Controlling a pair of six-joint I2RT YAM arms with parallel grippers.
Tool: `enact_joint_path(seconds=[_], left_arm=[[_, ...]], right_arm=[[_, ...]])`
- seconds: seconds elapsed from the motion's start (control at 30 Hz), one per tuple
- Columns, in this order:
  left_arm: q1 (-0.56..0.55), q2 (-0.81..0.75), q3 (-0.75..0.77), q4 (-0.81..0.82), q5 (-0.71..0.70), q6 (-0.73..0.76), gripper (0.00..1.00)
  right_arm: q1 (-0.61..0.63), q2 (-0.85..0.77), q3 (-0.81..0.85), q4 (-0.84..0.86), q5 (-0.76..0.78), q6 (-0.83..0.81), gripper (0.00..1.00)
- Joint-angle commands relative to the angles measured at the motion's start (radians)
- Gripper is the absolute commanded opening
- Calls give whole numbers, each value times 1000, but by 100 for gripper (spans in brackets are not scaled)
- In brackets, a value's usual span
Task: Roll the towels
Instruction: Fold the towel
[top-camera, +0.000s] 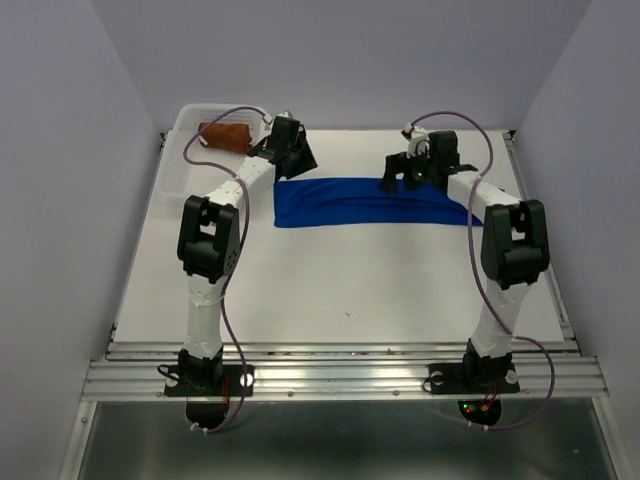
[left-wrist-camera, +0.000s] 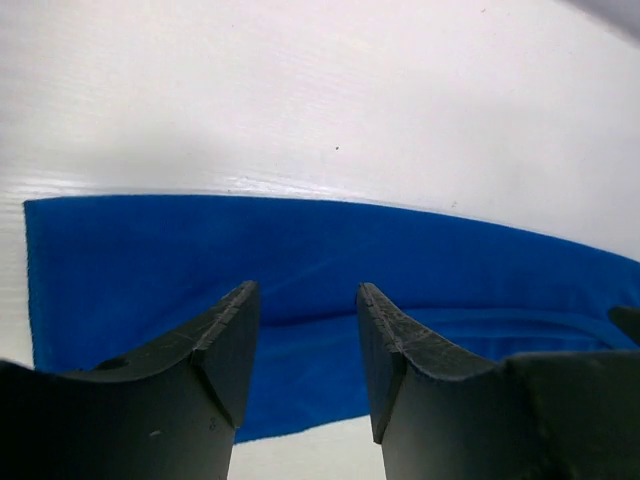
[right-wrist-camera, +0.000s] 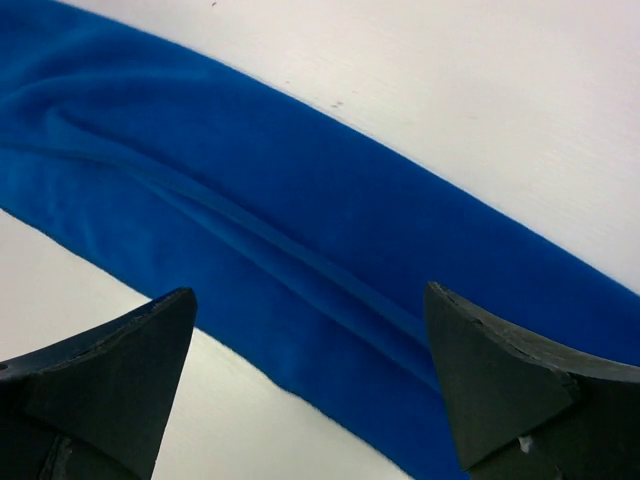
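My left pincer hangs over the left end of the blue towel. The fingers are apart with nothing between them, just blue cloth showing through the gap. From the wrist view I honestly can't tell if the tips touch the fabric or sit just above it.

My right pincer is spread wide over the towel's other half and isn't gripping anything either. A long fold ridge runs along the cloth under it.

The towel lies flat as a long strip across the far part of the table. In the overhead view its right end slips behind my right arm, so that corner is hidden. Both wrist views also cut the towel off at the frame edges.

The rust-brown towel sits as a small bundle in the white basket at the far left corner. It's too small to say how tightly it's rolled, and my left arm covers part of the basket.
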Motion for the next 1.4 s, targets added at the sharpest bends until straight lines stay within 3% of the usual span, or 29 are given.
enact_joint_path(seconds=[0.0,0.1,0.23,0.63,0.97,1.2,1.3,1.37], left_arm=[[-1,131,143,-91,46,46,54],[1,210,210,-143,32,60,52],[5,244,209,-149,20,46,51],[24,227,83,-123,38,19,49],[50,204,42,-125,14,19,48],[51,156,13,-131,14,28,48],[51,121,2,-142,15,33,48],[51,95,-9,-146,12,37,48]], right_arm=[[61,152,185,-95,-84,-44,100],[106,255,326,-184,-79,-99,100],[152,305,385,-256,-78,-133,100],[190,232,189,-255,-105,-167,100],[238,-49,-138,-134,16,-55,100],[238,-191,-253,-115,46,18,100],[238,-216,-258,-101,161,69,100],[238,-219,-235,-100,324,118,100]])
